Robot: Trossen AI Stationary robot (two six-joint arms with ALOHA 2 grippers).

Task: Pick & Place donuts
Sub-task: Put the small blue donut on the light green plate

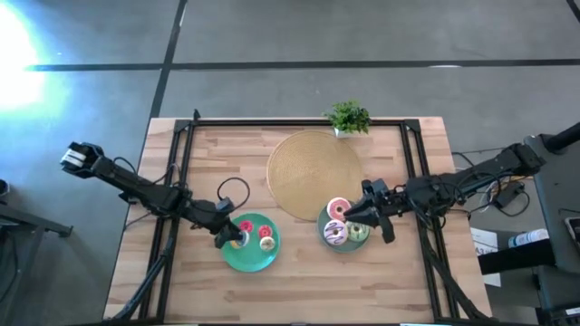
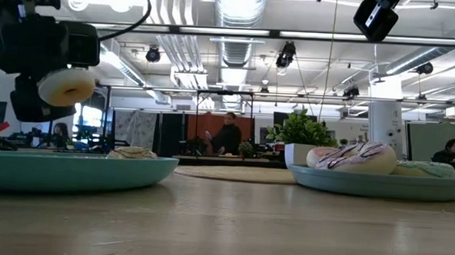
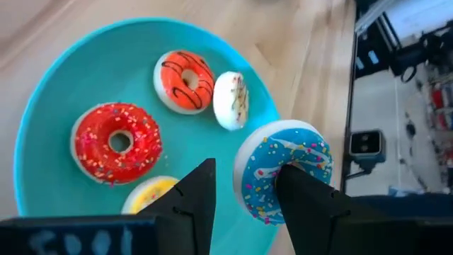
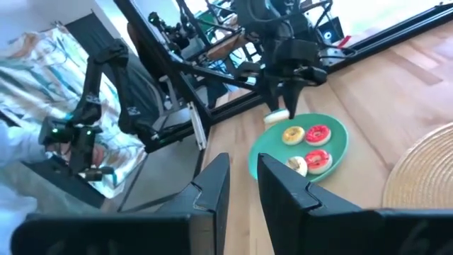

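Note:
A teal plate (image 1: pixel 260 263) at the near left holds a red donut (image 3: pixel 117 142), an orange one (image 3: pixel 185 80), a cream one (image 3: pixel 231 99) on its edge and a yellow one (image 3: pixel 152 195). My left gripper (image 1: pixel 228 237) is over the plate's left part, shut on a teal-iced mini donut (image 3: pixel 297 159). A grey-blue plate (image 1: pixel 327 241) at the near right holds the pink (image 1: pixel 338 209), white-purple (image 1: pixel 333 234) and green (image 1: pixel 358 233) donuts. My right gripper (image 1: pixel 351 215) is above that plate, narrowly open and empty. My left gripper comes from above, pointing down at a slant. One fingertip (image 3: pixel 301 195) is at the teal donut's hole and the other finger (image 3: pixel 195 198) stands outside its rim (image 3: pixel 244 180). The donut is lifted clear of the teal plate and slightly tilted; its cream underside (image 2: pixel 66 86) shows in the low view.
A large tan disc (image 1: pixel 313 167) lies at the table's far middle, touching the grey-blue plate. A small potted plant (image 1: pixel 349 118) stands at the far edge. Black frame rails run along the table's left, right and far sides. Bare wood lies between the plates and along the near edge.

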